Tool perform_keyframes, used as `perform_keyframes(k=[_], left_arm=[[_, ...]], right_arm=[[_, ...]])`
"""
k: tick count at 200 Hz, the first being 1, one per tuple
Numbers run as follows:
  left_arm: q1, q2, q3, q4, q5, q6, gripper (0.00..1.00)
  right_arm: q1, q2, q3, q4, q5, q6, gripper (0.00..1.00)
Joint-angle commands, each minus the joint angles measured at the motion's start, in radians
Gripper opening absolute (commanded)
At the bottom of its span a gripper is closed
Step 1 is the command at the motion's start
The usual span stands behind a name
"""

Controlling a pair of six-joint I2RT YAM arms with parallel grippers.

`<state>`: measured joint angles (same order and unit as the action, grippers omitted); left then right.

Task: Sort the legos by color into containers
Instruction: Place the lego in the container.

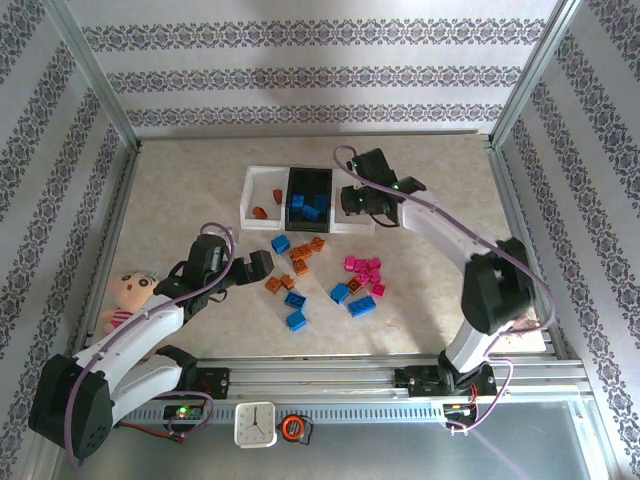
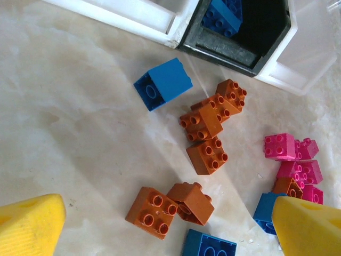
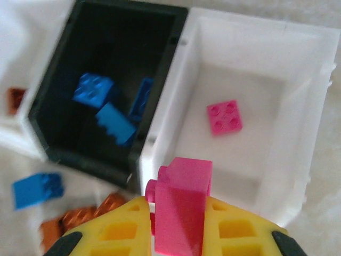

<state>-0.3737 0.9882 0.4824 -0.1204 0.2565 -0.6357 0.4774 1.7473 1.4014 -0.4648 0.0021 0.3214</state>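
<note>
Right gripper (image 3: 178,221) pinches a pink lego brick (image 3: 183,192) upright between its yellow fingers (image 3: 120,229), over the near wall of the right white bin (image 3: 256,32), where one pink brick (image 3: 225,117) lies. Left gripper (image 2: 170,224) is spread wide and empty above loose orange-brown bricks (image 2: 205,122) on the table (image 2: 80,133)

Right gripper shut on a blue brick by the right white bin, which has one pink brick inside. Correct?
No: the held brick is pink, not blue, as the right wrist view shows. The right gripper is shut on it by the right white bin, with one pink brick inside.
</note>
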Motion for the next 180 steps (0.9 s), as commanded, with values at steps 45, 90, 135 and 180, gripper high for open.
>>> perform_keyframes(k=[45, 90, 135, 180], left_arm=[[-0.134, 0.044, 0.059, -0.112, -0.029, 0.108, 0.98], [-0.267, 0.099, 0.089, -0.177, -0.103, 0.144, 0.97], [-0.464, 0.171, 0.114, -0.248, -0.192, 0.125, 0.93], [-0.609, 0.275, 0.143, -0.270, -0.216, 0.103, 0.80]], right_arm=[[-0.020, 0.266, 0.231, -0.081, 0.163, 0.038, 0.29], [-0.026, 0.252, 0.236, -0.060, 0.150, 0.054, 0.62], [-0.022, 0.138, 0.086, -0.008, 0.116, 0.068, 0.66], [-0.017, 0.042, -0.069, 0.054, 0.095, 0.095, 0.67]])
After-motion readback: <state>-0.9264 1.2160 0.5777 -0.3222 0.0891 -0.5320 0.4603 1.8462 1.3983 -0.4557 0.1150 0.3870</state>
